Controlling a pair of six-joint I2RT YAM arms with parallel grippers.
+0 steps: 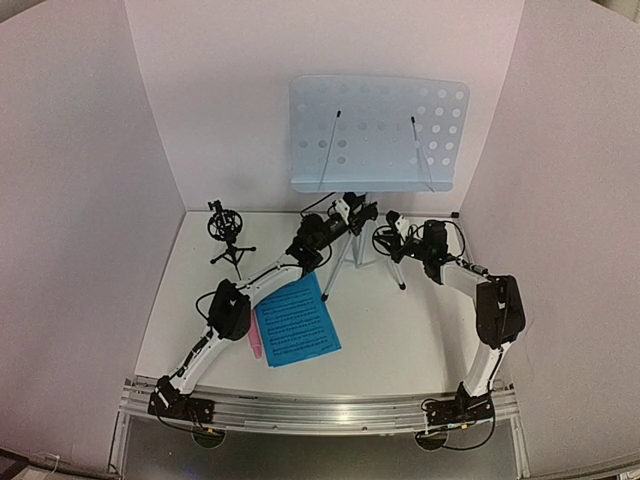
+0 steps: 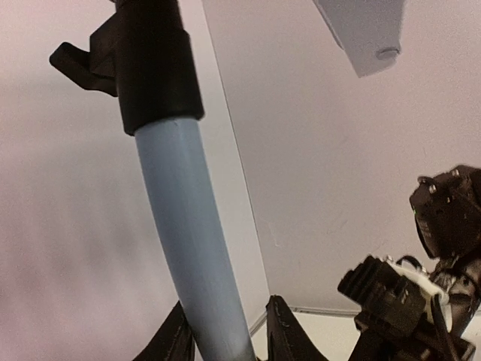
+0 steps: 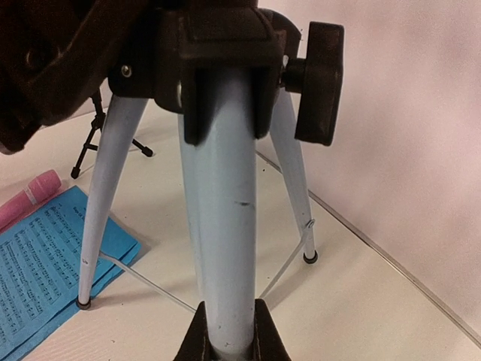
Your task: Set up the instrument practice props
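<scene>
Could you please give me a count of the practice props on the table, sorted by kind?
music stand: 1
blue sheet-music pages: 2, overlapping
pink microphone: 1, partly hidden by the left arm
black tripod mic holder: 1
Total: 5

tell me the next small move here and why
Probably ease the left claw back off the music stand pole: it sits loose there, the right claw clamps one of the stand's legs, the visible feet rest on the table, and the blue sheet-music pages lie beside the left arm.
</scene>
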